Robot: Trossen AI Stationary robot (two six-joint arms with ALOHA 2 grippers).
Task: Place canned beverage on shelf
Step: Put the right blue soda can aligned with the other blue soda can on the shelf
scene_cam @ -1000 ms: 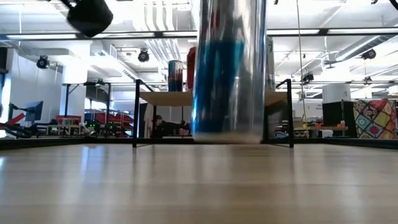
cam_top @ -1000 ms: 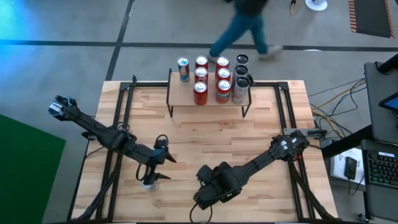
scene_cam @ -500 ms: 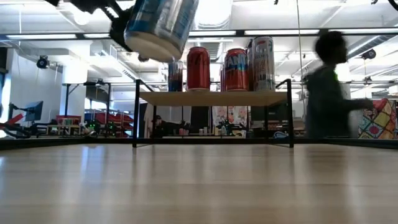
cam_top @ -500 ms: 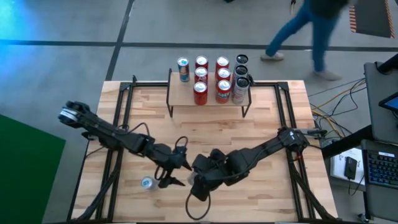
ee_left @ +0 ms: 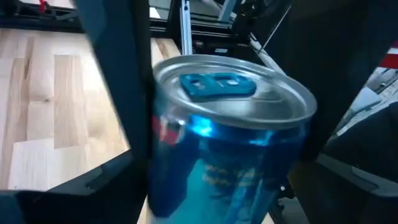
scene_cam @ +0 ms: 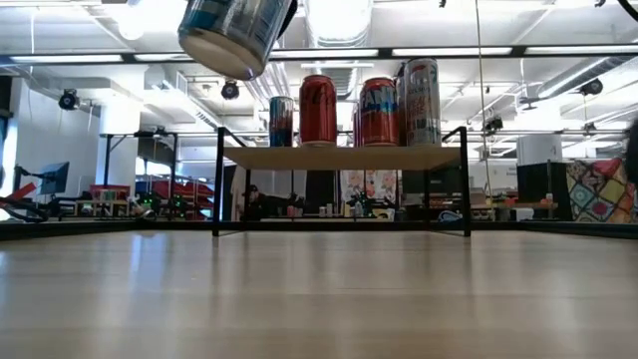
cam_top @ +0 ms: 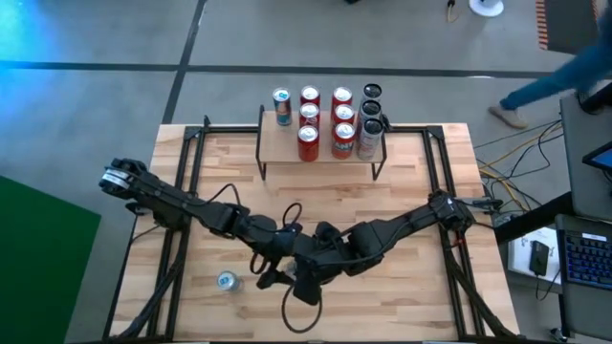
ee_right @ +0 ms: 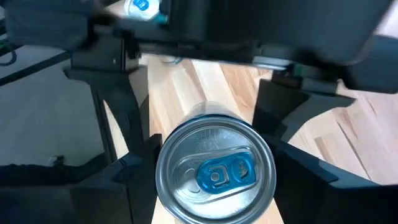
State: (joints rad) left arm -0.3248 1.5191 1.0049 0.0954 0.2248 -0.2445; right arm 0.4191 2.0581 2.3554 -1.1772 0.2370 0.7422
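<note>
Blue-and-silver, the can (ee_right: 214, 177) hangs above the counter's (cam_top: 402, 182) front middle, gripped between the right end effector (ee_right: 211, 155) and the left end effector (ee_left: 224, 162), well apart from the shelf (cam_top: 282, 143), so placement remains.

Non-task items:
- Desk (cam_top: 585, 124), off the table's right edge, bearing a keyboard (cam_top: 580, 250).
- Cables (cam_top: 521, 158) on the floor (cam_top: 115, 38) beside the table's right edge.
- Green mat (cam_top: 38, 258) off the left edge.
- Person's leg (cam_top: 550, 86) past the far right corner.
- Patchwork quilt (scene_cam: 601, 189) in the room behind.
</note>
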